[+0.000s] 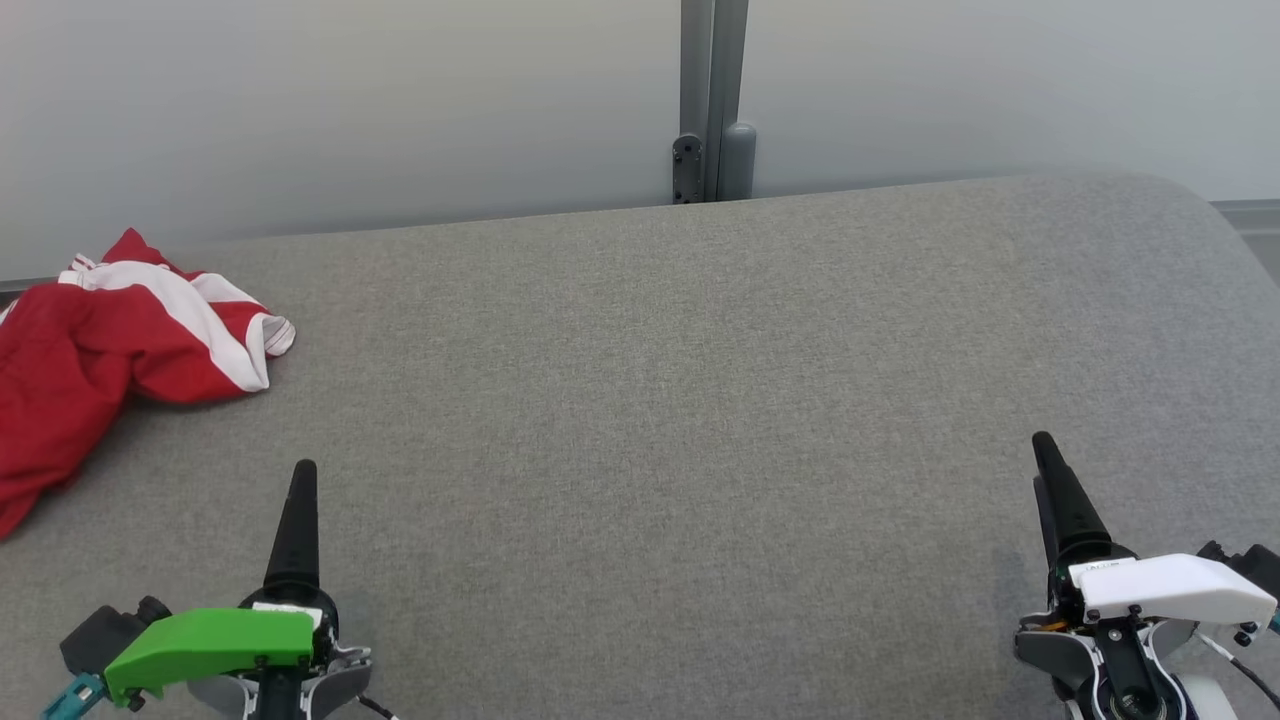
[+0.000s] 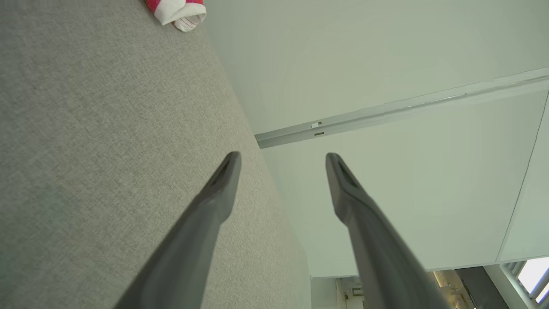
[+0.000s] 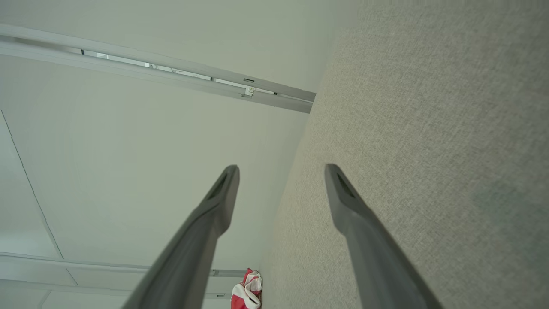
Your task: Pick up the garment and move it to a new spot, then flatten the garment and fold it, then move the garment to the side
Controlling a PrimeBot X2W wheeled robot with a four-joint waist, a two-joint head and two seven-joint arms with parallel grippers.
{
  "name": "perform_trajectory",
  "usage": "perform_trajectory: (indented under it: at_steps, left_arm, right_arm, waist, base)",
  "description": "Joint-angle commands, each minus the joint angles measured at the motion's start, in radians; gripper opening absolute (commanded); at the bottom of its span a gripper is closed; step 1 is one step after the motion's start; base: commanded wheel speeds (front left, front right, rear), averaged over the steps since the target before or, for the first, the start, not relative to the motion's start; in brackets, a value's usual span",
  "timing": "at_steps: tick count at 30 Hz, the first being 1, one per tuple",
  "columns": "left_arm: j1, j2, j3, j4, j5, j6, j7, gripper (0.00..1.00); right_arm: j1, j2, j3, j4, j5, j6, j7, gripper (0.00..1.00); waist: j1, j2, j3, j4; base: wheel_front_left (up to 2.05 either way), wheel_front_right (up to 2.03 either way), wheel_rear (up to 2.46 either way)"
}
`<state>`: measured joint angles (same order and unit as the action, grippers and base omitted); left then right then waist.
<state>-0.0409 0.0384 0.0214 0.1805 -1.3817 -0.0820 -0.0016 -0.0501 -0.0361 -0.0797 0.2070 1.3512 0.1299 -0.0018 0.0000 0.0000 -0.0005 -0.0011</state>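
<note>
The garment [image 1: 100, 370], red with broad white stripes, lies crumpled at the far left of the grey fabric-covered bench [image 1: 650, 400], close to its back edge, and the left border of the head view cuts part of it off. One white-trimmed opening of it points toward the middle of the bench. The left gripper [image 1: 303, 478] sits at the lower left of the head view under a green cover [image 1: 215, 645]. Its dark fingers point toward the back of the bench, and it is nearer the robot than the garment and clear of it. The right gripper [image 1: 1045, 450] sits at the lower right under a white cover [image 1: 1170, 590], well apart from the garment on the opposite side of the bench. From the head each pair of fingers lines up edge-on, so the gap shows better from the wrists. In the left wrist view the jaws stand wide apart with nothing between them, and the garment's white cuff shows at the top edge. In the right wrist view the jaws are just as wide and hold nothing, with the garment small at the bottom edge. Neither gripper touches the bench. Behind the bench rises a pale wall [image 1: 350, 100] with a grey post [image 1: 712, 100] near its middle.
</note>
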Motion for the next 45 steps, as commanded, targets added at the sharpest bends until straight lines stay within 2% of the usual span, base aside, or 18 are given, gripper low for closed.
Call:
perform_trajectory:
  at_steps: [1, 13, 22, 45]
  left_arm:
    - [-0.009, 0.006, -0.010, -0.029, 0.052, 0.006, -0.011, 1.00]
    - [-0.001, 0.007, -0.064, -0.070, 0.331, 0.043, -0.056, 1.00]
    - [0.011, 0.009, -0.090, -0.071, 0.519, 0.057, -0.085, 1.00]
    - [0.051, 0.011, -0.106, -0.080, 0.826, 0.070, -0.152, 1.00]
  right_arm:
    - [-0.005, -0.007, 0.004, -0.032, -0.041, 0.000, -0.011, 1.00]
    - [0.008, -0.009, 0.046, -0.102, -0.314, 0.001, -0.056, 1.00]
    - [0.018, -0.010, 0.073, -0.116, -0.470, 0.001, -0.086, 1.00]
    - [0.032, -0.012, 0.118, -0.101, -0.780, 0.001, -0.152, 1.00]
  waist:
    - [0.0000, 0.0000, 0.000, 0.000]
    - [0.0000, 0.0000, -0.005, 0.000]
    - [0.0000, 0.0000, -0.007, 0.001]
    - [0.0000, 0.0000, -0.011, 0.001]
  base:
    - [0.00, 0.00, 0.00]
    - [0.00, 0.00, 0.00]
    - [0.00, 0.00, 0.00]
    - [0.00, 0.00, 0.00]
